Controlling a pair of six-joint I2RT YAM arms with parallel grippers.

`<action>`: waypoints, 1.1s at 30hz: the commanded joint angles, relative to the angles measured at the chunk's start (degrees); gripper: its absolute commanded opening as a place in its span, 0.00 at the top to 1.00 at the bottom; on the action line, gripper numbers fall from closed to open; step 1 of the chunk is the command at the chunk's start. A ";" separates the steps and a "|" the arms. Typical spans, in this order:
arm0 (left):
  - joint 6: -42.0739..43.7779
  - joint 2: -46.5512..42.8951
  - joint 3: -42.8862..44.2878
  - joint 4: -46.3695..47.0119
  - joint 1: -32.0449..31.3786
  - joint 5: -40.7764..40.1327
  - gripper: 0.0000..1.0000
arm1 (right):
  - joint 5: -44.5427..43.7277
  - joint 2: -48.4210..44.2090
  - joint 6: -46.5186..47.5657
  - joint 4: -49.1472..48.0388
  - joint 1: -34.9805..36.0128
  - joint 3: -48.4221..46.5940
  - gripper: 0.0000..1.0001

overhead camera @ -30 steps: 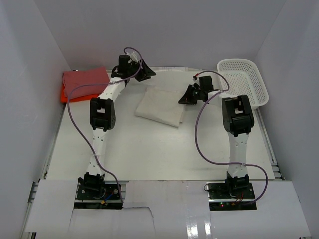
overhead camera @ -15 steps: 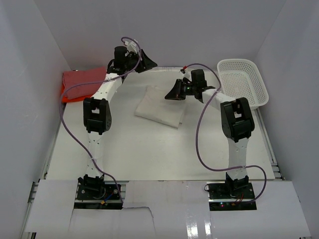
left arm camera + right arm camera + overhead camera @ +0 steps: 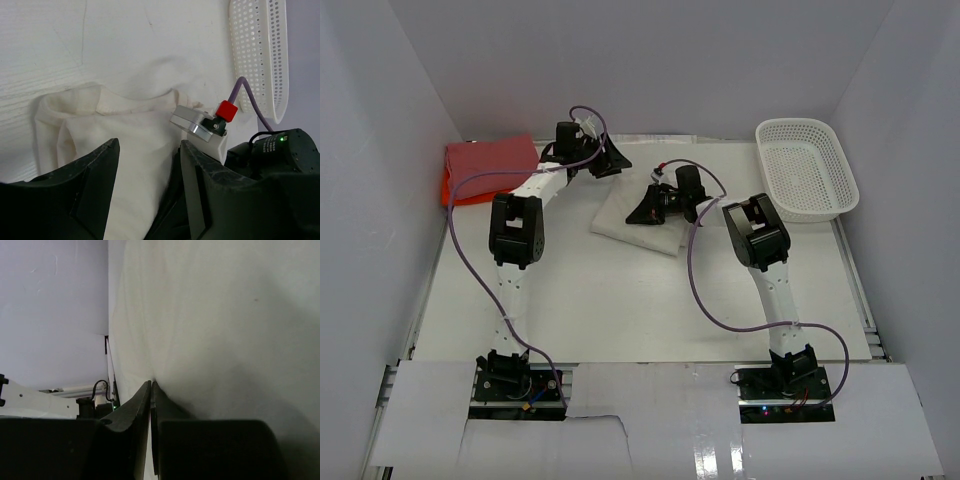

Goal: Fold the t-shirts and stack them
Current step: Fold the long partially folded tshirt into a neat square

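A folded cream t-shirt [image 3: 655,238] lies mid-table. My right gripper [image 3: 634,217] is shut, its closed tips [image 3: 151,383] pressing on the cream cloth [image 3: 220,335] with nothing seen between them. My left gripper [image 3: 617,161] hovers open over the shirt's far edge. In the left wrist view, the left gripper [image 3: 149,150] has cream fabric [image 3: 132,165] showing between its spread fingers, with the right wrist just beyond. A dusty pink-red t-shirt [image 3: 490,160] lies folded on an orange one [image 3: 448,190] at the far left corner.
A white mesh basket [image 3: 807,170] stands at the far right, also visible in the left wrist view as a basket [image 3: 260,55]. White walls close in on the left, back and right. Purple cables loop from both arms over the table.
My right arm has swung left from beside the basket onto the cream shirt, staying shut. My left gripper moved slightly nearer toward the shirt's far edge, staying open.
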State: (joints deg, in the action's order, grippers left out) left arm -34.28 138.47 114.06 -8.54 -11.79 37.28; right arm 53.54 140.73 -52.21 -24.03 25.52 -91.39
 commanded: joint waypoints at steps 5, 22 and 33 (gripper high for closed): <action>1.94 1.44 1.60 2.12 -0.07 3.41 0.38 | -3.96 0.34 7.72 6.09 1.37 -0.63 0.92; 3.61 10.93 11.00 0.27 -0.60 1.14 0.38 | -6.08 -4.58 19.24 22.27 4.01 2.09 0.92; -4.03 13.33 21.56 2.21 -0.16 -0.19 0.35 | -5.99 -7.92 21.88 22.62 7.00 9.83 0.92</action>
State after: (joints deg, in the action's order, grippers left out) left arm -36.14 155.83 133.16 -7.29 -12.08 37.89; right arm 49.82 132.25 -33.89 -7.03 32.08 -84.12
